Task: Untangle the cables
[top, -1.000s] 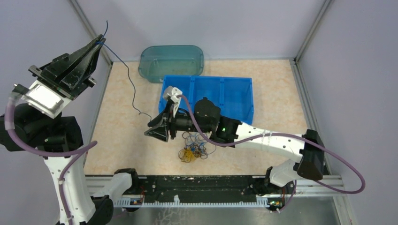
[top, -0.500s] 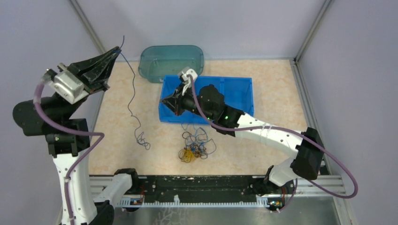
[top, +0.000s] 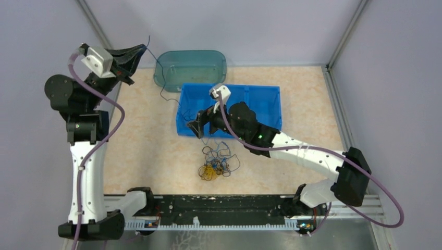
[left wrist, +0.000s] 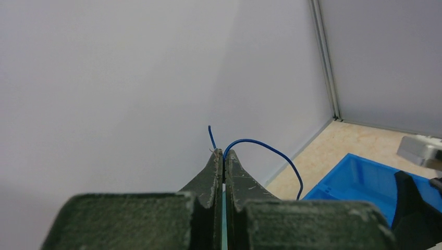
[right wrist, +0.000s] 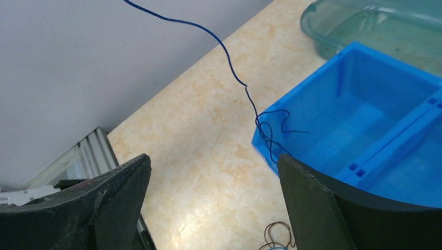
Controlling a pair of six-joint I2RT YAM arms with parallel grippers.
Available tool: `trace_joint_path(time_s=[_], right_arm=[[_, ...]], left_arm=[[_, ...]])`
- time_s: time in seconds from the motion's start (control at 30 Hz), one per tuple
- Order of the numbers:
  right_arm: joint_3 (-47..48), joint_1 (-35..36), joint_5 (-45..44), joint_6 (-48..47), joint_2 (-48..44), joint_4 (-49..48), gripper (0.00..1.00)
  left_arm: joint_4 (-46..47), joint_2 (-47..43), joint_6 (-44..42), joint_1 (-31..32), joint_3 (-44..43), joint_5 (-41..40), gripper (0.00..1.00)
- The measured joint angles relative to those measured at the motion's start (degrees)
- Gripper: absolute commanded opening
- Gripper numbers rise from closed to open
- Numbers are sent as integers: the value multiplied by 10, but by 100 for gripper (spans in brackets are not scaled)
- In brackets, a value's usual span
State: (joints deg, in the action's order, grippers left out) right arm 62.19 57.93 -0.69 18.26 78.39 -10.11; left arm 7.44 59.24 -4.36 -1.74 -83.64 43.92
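The left pincer [top: 138, 51] is raised high beside the left wall [top: 47, 31], its jaws pressed together on one end of a thin blue cable [top: 162, 86]. A short tail of that cable pokes out past the tips, and the rest arcs away and drops towards the bench [top: 140, 146]. It passes in front of the teal tub [top: 190, 67] and reaches the near left corner of the blue bin [top: 260, 104]. There its lower end curls into a few small loops that lie across the bin's corner; I can't say whether they rest inside or hang against the wall.

The right pincer [top: 197, 126] hovers just by that same corner, jaws wide apart with nothing between them. From its wrist view the cable's loops sit a little beyond the fingertips, not touching them.

The remaining cables lie on the bench as a loose clump [top: 218, 162] of blue, black and yellow-orange loops. The clump sits between the bin and the arms' bases, apart from the lifted blue cable.
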Motion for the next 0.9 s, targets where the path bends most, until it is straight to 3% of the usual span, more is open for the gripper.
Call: trace_joint_path(time_s=[0.07,0.37,0.73,0.9], right_arm=[[0,0,-28,-2,-15,7,94],[-16,-1,-135,-8,-57,42,94],[-66,-5,-167,-12,-109,56,94],[-72,-7,-169,-12,-113,56,93]], left_arm=[[-2,16,-2,13,0,-14,0],[-86,101,-121,180,-21,-147,0],[-108,163,-185,194,-23,-241,0],[-100,190,-199,194,-69,-264,0]])
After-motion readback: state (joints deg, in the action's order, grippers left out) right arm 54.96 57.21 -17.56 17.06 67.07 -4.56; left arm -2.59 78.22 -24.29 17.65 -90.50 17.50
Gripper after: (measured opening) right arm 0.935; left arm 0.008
